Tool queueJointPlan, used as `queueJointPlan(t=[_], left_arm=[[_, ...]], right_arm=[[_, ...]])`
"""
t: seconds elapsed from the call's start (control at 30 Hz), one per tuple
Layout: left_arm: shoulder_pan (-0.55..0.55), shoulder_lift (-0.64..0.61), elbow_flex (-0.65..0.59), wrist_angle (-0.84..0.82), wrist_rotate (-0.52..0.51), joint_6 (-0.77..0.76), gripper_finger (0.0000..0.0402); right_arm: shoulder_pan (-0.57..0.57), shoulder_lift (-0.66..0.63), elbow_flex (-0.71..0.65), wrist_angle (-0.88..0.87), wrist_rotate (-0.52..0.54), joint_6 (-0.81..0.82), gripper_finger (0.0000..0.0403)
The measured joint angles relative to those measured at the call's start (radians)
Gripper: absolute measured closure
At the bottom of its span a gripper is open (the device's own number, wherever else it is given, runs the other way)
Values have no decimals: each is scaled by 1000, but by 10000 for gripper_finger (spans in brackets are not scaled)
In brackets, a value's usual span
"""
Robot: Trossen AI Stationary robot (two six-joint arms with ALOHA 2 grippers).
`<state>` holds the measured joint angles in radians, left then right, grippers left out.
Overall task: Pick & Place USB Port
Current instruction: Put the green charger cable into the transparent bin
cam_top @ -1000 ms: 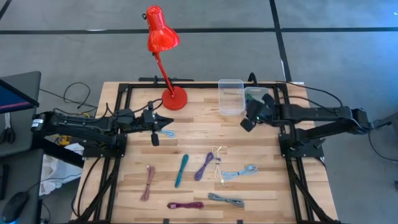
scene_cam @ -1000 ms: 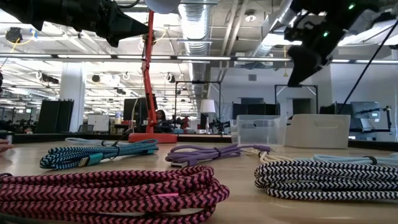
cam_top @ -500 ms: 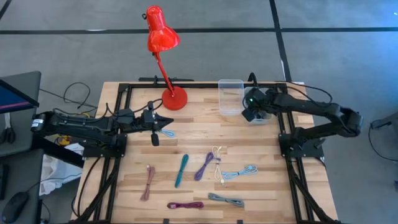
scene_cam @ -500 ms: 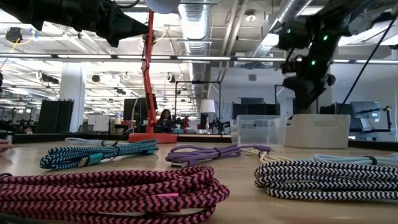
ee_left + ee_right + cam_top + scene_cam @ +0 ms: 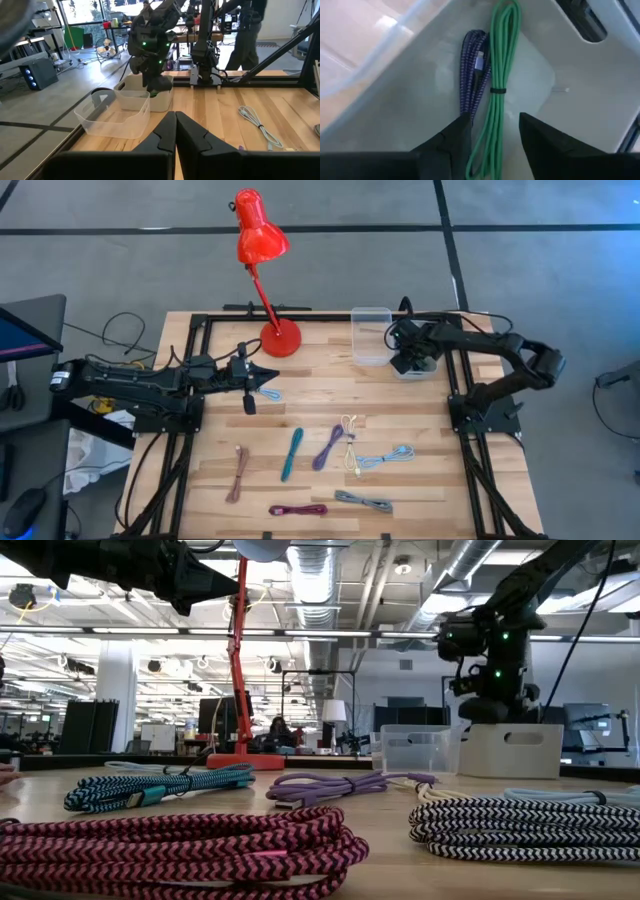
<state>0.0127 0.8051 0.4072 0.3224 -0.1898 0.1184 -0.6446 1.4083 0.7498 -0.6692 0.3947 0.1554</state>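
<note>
- Overhead, high view: the right gripper (image 5: 404,360) hangs over the white bin (image 5: 413,367) at the desk's far right edge, just beside the clear bin (image 5: 371,335). Its fingers cannot be made out from up here.
- The left gripper (image 5: 270,375) waits over the far left part of the desk, near the red lamp (image 5: 262,240), fingers pinched to a point, holding nothing.
- Loose cables in the near half of the desk: a teal cable (image 5: 291,453), a purple cable (image 5: 328,447), a white cable (image 5: 348,442), a light blue cable (image 5: 385,457), a pink cable (image 5: 238,473), a magenta cable (image 5: 298,509) and a grey cable (image 5: 363,501) nearest the front edge.
- Low view: right gripper (image 5: 487,708) is sunk to the rim of the white bin (image 5: 517,750), fingertips hidden behind the wall. Magenta cable (image 5: 190,845) fills the foreground.
- Left wrist view: own fingers (image 5: 162,135) pressed together. Across the desk, the right arm reaches down into the white bin (image 5: 133,97), with the clear bin (image 5: 115,116) touching it.
- Right wrist view: the right gripper (image 5: 495,136) has its jaws standing apart, gripping nothing. A green cable (image 5: 496,90), bundled with a tie, lies on the floor of the white bin (image 5: 580,90) between the fingers, free of both. A blue-purple braided cable (image 5: 472,75) lies alongside, touching it.
</note>
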Motion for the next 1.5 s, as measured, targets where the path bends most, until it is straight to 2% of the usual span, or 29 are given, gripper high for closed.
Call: queueJointPlan(t=[0.2, 0.57, 0.73, 1.1, 1.3, 1.5], left_arm=[[0, 0, 0, 0, 0, 0, 396], [0, 0, 0, 0, 0, 0, 396], [0, 0, 0, 0, 0, 0, 396], [0, 0, 0, 0, 0, 0, 396], [0, 0, 0, 0, 0, -4, 396], [0, 0, 0, 0, 0, -4, 396]], right_arm=[[-36, 33, 5, 1, -22, -6, 228], [-92, 30, 3, 0, -44, -32, 287], [-89, -21, -3, 11, -18, -40, 291], [-111, -185, -1, 15, -76, -90, 290], [-184, -152, -1, -6, -77, -139, 290], [-190, -104, -1, 58, -92, -164, 290]])
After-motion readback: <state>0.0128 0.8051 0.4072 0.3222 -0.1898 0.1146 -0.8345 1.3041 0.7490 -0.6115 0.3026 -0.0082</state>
